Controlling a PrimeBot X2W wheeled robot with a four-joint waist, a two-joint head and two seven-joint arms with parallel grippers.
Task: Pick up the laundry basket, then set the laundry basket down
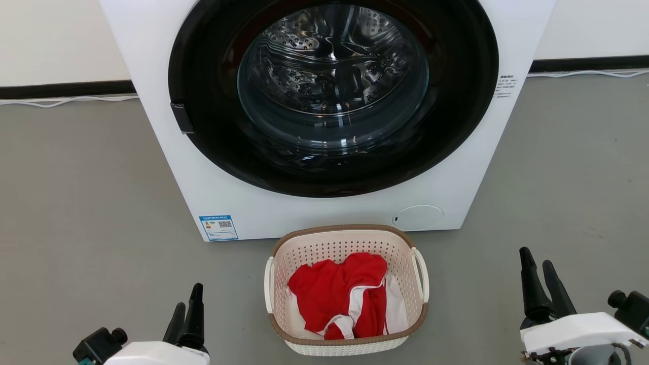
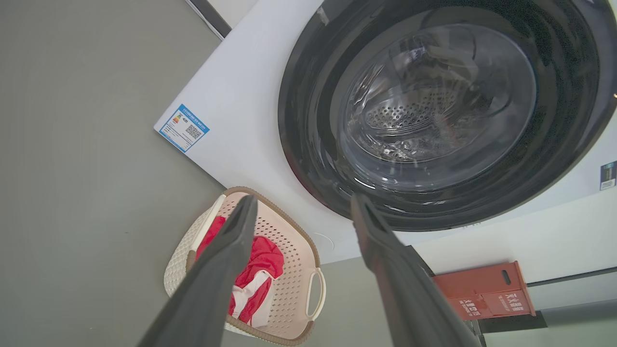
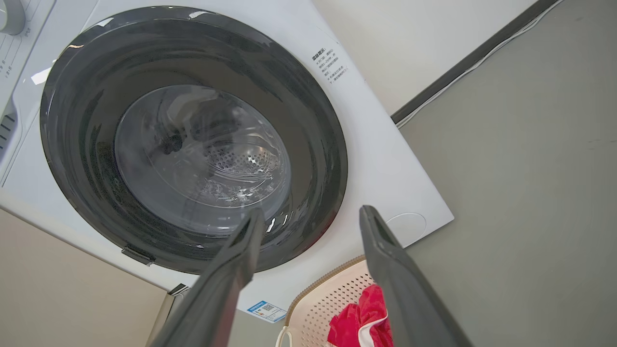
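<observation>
The laundry basket (image 1: 324, 249) stands on the grey floor just in front of the washer, cream-white and perforated, with a brown rim and a white handle on each side. Red and white clothing (image 1: 334, 289) lies inside it. My left gripper (image 1: 188, 299) hangs open to the basket's left, well apart from it. Off to the basket's right, my right gripper (image 1: 536, 257) is open too, holding nothing. In the left wrist view the basket (image 2: 291, 241) shows between and behind the spread fingers of the left gripper (image 2: 303, 200). In the right wrist view the basket (image 3: 328, 299) sits low between the right gripper's (image 3: 312, 212) fingers.
A white front-loading washer (image 1: 167, 152) with its round dark door (image 1: 334, 91) shut rises right behind the basket. A white cable (image 1: 66, 101) runs along the wall's base. An orange-red box (image 2: 482, 289) stands by the wall past the washer. Grey floor spreads on both sides.
</observation>
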